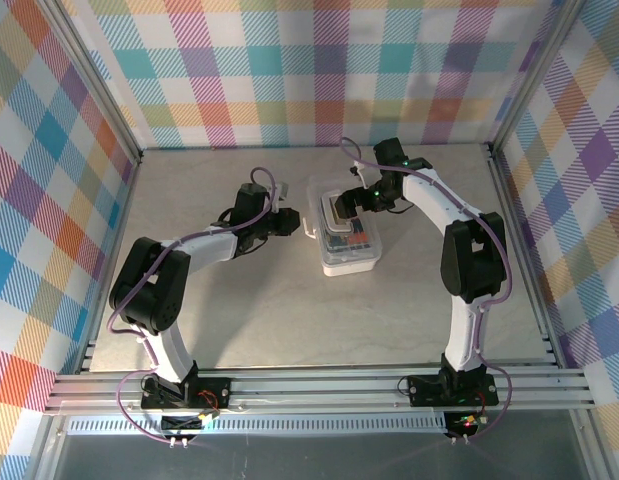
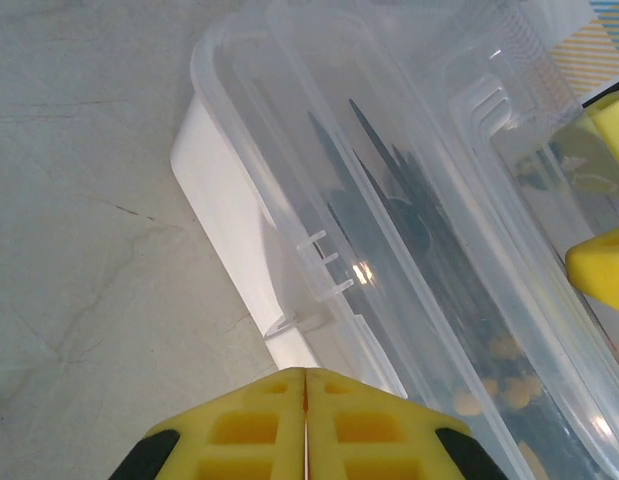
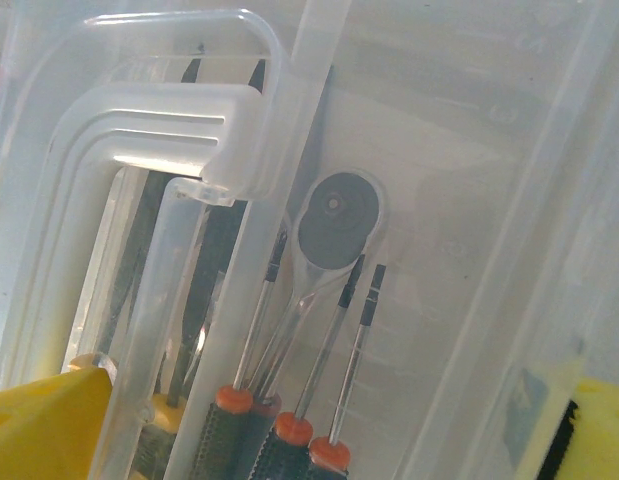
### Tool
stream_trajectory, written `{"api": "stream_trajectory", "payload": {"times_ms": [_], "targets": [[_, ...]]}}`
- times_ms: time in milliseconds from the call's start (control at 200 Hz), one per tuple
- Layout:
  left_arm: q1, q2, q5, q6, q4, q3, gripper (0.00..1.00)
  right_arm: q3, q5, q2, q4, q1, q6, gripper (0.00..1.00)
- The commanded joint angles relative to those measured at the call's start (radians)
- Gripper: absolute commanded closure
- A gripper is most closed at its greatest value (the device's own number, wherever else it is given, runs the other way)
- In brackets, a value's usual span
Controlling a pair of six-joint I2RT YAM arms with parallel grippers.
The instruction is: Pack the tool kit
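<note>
Presently: case (image 1: 347,238) at table (image 1: 239,310) centre, toward back edge, lid (image 3: 459,150) over it. Just beside its left wall, left gripper (image 2: 306,375), pads pressed together, empty. Above lid, right gripper (image 1: 364,195), fingers (image 3: 39,420) spread wide. Right wrist view, through lid: screwdrivers (image 3: 289,440), ratchet (image 3: 334,222) inside. Top view: contents blurred.

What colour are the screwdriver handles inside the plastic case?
The screwdriver handles are black with orange-red collars, clearest in the right wrist view.

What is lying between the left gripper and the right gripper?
The translucent tool case lies between them: in the left wrist view it reaches from the left gripper to the right gripper.
</note>
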Motion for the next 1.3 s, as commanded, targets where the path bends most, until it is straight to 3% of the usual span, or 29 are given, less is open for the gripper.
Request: {"api": "stream_trajectory", "payload": {"times_ms": [0, 280, 910, 1295], "targets": [[0.011, 0.007, -0.003, 0.001, 0.018, 0.009, 0.92, -0.024, -0.053, 0.007, -0.08, 0.012, -0.034, 0.01], [0.015, 0.039, -0.019, 0.0, -0.066, 0.02, 0.93, -0.024, -0.055, 0.008, -0.079, 0.012, -0.036, 0.01], [-0.005, 0.187, 0.04, -0.055, -0.014, 0.068, 0.92, -0.017, -0.051, 0.008, -0.095, 0.008, -0.043, 0.01], [-0.018, 0.203, 0.046, -0.063, -0.013, 0.111, 0.88, -0.009, -0.049, 0.007, -0.103, 0.006, -0.044, 0.01]]}}
